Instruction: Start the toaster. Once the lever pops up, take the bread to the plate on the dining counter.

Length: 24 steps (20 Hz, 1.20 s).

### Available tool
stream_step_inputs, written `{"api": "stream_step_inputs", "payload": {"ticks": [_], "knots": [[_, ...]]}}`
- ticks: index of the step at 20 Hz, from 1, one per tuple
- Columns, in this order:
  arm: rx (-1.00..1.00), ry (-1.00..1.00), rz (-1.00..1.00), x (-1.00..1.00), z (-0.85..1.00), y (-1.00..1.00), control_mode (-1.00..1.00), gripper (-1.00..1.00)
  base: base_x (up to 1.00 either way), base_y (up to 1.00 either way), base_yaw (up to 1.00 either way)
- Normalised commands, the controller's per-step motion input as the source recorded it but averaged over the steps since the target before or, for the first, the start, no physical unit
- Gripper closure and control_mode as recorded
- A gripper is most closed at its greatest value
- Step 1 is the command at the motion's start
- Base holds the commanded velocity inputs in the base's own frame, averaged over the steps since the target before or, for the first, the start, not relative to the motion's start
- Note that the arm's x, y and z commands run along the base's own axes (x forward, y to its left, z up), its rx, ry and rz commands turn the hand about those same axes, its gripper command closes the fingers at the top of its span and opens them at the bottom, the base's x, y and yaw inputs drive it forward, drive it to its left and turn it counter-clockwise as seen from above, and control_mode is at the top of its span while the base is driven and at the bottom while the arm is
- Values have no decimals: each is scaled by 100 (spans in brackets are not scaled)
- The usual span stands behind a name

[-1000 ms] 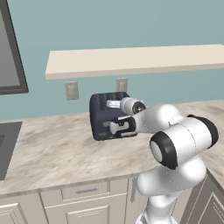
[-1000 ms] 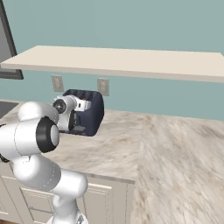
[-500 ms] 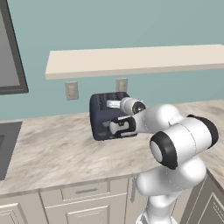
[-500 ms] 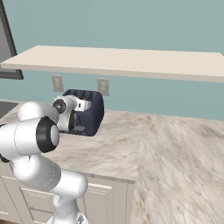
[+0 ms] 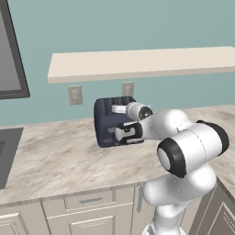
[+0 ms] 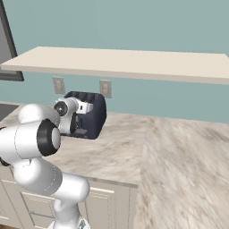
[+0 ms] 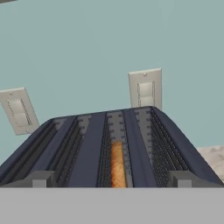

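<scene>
Starting stage | pincer (image 5: 123, 133) held released at toaster (image 5: 106, 123) front | bread (image 7: 117, 165) seated in slot | transfer to plate outstanding

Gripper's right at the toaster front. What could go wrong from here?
1. The gripper sits open and tight against the toaster front; a push that misses the lever could shove the toaster back toward the wall outlets.
2. The bread sits deep in one narrow slot; wide fingers could catch the slot edges when reaching in.
3. The arm hides the toaster's front from the right base view.
</scene>
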Motion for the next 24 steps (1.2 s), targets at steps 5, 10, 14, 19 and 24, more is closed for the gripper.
{"api": "stream_step_inputs", "payload": {"ticks": [5, 10, 14, 19, 24], "knots": [[0, 0, 0, 0, 0, 0, -100, -100, 0, 0, 0], [0, 0, 0, 0, 0, 0, -100, -100, 0, 0, 0], [0, 0, 0, 0, 0, 0, -100, -100, 0, 0, 0], [0, 0, 0, 0, 0, 0, -100, -100, 0, 0, 0], [0, 0, 0, 0, 0, 0, -100, -100, 0, 0, 0]]}}
